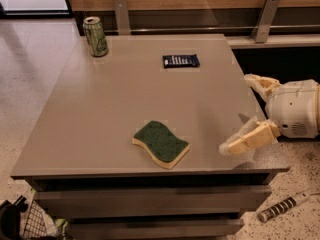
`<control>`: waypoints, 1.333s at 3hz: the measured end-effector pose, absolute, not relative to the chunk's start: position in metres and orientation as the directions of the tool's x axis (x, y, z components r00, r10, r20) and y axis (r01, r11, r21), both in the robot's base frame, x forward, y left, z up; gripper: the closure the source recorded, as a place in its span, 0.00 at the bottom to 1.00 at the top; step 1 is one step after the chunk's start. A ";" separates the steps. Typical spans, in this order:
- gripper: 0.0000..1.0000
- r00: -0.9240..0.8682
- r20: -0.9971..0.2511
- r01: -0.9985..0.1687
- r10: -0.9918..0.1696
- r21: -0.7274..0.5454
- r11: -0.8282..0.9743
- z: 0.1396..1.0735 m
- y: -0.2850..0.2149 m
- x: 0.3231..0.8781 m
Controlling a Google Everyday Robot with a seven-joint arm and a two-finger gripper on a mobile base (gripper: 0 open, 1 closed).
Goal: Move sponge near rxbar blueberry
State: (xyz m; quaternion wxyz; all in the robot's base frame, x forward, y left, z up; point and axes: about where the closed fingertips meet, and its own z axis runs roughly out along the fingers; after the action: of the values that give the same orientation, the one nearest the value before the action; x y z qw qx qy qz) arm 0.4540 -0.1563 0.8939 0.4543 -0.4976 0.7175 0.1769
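The jaws of the gripper (237, 113) are seen spread wide apart, and nothing is held between them. One pale finger is angled over the right front part of the table top, the other is held further back along the right edge. The gripper is positioned to the right of the sponge (161, 144) and apart from it, so no contact is made.

The sponge is found lying flat, green side up, near the front edge of the grey table (115, 94). The rxbar blueberry (180, 60) is seen flat near the back edge, well apart from the sponge. The task is therefore judged to be at its start: the sponge is not yet grasped, and the lift, the carry toward the back and the release beside the bar are all left to be done.

A green drink can (95, 36) is set upright at the back left corner, away from the likely path. Bare table top is seen between sponge and bar. A striped cylindrical object (282, 207) is left on the floor at the lower right.
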 end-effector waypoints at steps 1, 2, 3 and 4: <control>0.00 -0.026 -0.918 -0.891 -0.395 -0.158 0.425 0.909 -0.120 0.451; 0.00 -0.009 -0.944 -0.904 -0.330 -0.133 0.406 0.925 -0.095 0.441; 0.00 -0.008 -0.946 -0.905 -0.324 -0.131 0.405 0.923 -0.093 0.441; 0.00 0.001 -0.962 -0.915 -0.272 -0.110 0.387 0.895 -0.068 0.435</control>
State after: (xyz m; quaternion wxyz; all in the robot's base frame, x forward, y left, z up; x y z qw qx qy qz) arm 0.4346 -0.0684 0.8950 0.5336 -0.4643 0.6396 0.3012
